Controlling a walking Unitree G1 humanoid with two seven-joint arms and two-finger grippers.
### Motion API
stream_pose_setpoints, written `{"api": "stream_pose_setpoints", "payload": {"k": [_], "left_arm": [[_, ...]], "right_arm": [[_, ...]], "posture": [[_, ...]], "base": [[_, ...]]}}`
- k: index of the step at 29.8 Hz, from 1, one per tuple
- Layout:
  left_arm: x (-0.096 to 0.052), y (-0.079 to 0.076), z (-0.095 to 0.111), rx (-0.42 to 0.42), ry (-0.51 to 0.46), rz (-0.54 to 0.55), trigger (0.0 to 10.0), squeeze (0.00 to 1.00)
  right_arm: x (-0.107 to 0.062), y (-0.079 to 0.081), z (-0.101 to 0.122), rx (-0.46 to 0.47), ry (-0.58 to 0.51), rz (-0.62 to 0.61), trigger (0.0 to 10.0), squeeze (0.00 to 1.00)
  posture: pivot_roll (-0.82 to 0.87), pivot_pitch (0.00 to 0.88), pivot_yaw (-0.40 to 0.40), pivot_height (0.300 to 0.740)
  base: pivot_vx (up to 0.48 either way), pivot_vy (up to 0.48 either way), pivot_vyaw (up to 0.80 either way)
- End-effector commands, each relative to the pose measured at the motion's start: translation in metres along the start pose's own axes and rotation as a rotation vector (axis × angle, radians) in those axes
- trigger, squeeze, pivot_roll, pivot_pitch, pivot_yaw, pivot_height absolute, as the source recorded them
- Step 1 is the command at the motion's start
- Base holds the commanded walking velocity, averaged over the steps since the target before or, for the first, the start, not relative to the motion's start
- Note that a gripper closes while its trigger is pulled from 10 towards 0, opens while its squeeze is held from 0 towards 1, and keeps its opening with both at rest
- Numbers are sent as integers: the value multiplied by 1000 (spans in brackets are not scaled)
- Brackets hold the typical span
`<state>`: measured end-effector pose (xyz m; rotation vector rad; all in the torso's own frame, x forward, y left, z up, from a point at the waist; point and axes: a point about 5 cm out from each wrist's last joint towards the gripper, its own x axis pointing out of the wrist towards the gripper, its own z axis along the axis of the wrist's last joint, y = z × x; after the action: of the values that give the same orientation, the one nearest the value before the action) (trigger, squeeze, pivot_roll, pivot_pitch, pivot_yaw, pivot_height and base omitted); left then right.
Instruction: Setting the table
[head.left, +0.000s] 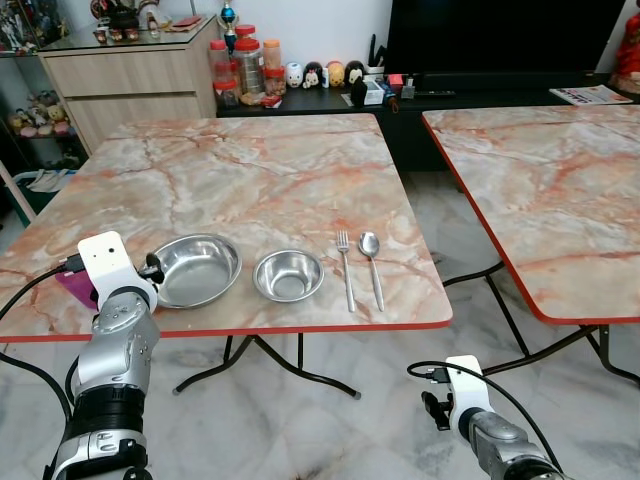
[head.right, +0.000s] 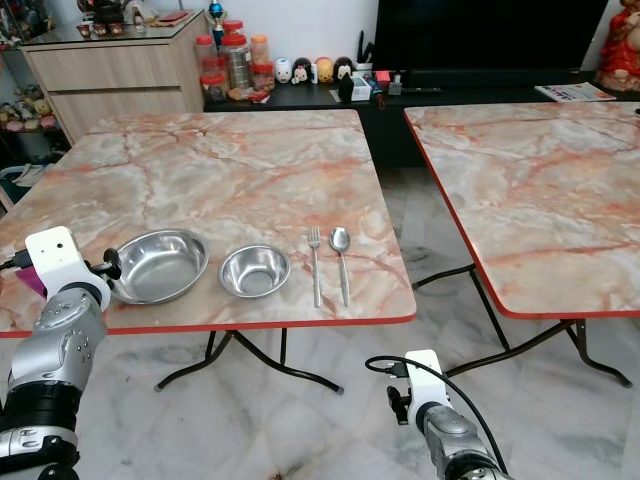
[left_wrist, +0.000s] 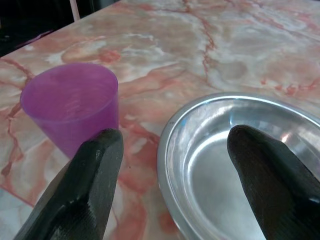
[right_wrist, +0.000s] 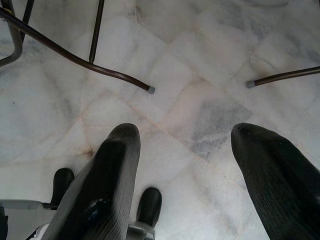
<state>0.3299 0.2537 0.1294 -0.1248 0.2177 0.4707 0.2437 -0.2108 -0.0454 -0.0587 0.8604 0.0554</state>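
**Left jaws open at counter edge, between cup and plate**

The left gripper (left_wrist: 170, 175) is seen with its jaws spread wide and holding nothing. In the left wrist view one finger lies towards the purple cup (left_wrist: 70, 107) and the other over the near rim of the steel plate (left_wrist: 240, 165). Cup and plate stand just beside each other, apart, with bare counter (head.left: 260, 170) between them. Neither is touched by the jaws, as far as can be told.

The cup is judged the likely next item; it stands upright, just ahead of the jaws and to their outer side, at the counter's near left corner. A small turn towards it would be called for before closing. The left arm is clearly the nearer one.

The left arm is raised, its forearm upright, its wrist level with the counter edge.

Further right along the near edge are set a small steel bowl (head.left: 289, 275), then a fork (head.left: 345, 268) and a spoon (head.left: 372, 265), lying side by side with handles towards the robot.

The right gripper (right_wrist: 185, 175) hangs low, jaws open and empty, pointed at the marble floor (right_wrist: 200, 100) near the counter's legs.
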Motion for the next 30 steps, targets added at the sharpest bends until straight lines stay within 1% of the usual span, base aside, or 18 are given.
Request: {"api": "stream_pose_setpoints", "payload": {"k": [1, 2, 3, 4, 6, 7, 10, 13, 15, 16, 18, 21, 30], "left_arm": [[0, 0, 14, -6, -42, 7, 10000, 0], [0, -3, 17, -24, -66, -8, 10000, 0], [0, -3, 17, -24, -66, -8, 10000, 0], [-2, -9, 24, -50, -125, -50, 10000, 0], [-7, -16, 32, -80, -184, -101, 10000, 0], [-8, -18, 34, -82, -193, -108, 10000, 0], [-11, -20, 34, -39, -240, -119, 10000, 0], [-12, -19, 30, -63, -240, -120, 10000, 0], [-12, -18, 28, -50, -243, -122, 10000, 0], [-12, -18, 26, -11, -244, -123, 10000, 0], [-12, -19, 26, -26, -242, -126, 10000, 0], [-12, -19, 26, -4, -240, -118, 10000, 0], [-13, -25, 29, -4, -261, -140, 10000, 0]], "right_arm": [[1, 1, 2, -4, -3, 3, 10000, 0], [0, 1, 2, -4, -3, 3, 10000, 0], [0, 1, 2, -4, -3, 3, 10000, 0], [0, 1, 2, -1, -4, 2, 10000, 0], [0, 1, 2, -1, -4, 0, 10000, 0], [0, 1, 2, -1, -4, 0, 10000, 0], [0, 1, 2, 1, -4, -1, 10000, 0], [0, 1, 2, 5, -5, -3, 10000, 0], [0, 1, 1, 7, -5, -3, 10000, 0], [0, 1, 1, 7, -5, -3, 10000, 0], [0, 1, 1, 8, -6, -3, 10000, 0], [0, 1, 1, 10, -6, -4, 10000, 0], [1, 2, 0, 35, -4, -7, 10000, 0]], "posture": [[14, 0, 18, 740], [11, 0, 20, 740], [11, 0, 20, 740], [11, 0, 20, 740], [9, 1, 20, 740], [9, 1, 19, 740], [6, 2, 21, 740], [6, 2, 21, 740], [6, 2, 21, 740], [7, 5, 25, 740], [7, 5, 25, 740], [4, 4, 28, 740], [2, 5, 31, 740]], "base": [[0, 0, 0], [0, 0, 0], [0, 0, 0], [0, 0, 0], [0, 0, 0], [0, 0, 0], [0, 0, 0], [0, 0, 0], [0, 0, 0], [0, 0, 0], [0, 0, 0], [0, 0, 0], [0, 326, 0]]}}
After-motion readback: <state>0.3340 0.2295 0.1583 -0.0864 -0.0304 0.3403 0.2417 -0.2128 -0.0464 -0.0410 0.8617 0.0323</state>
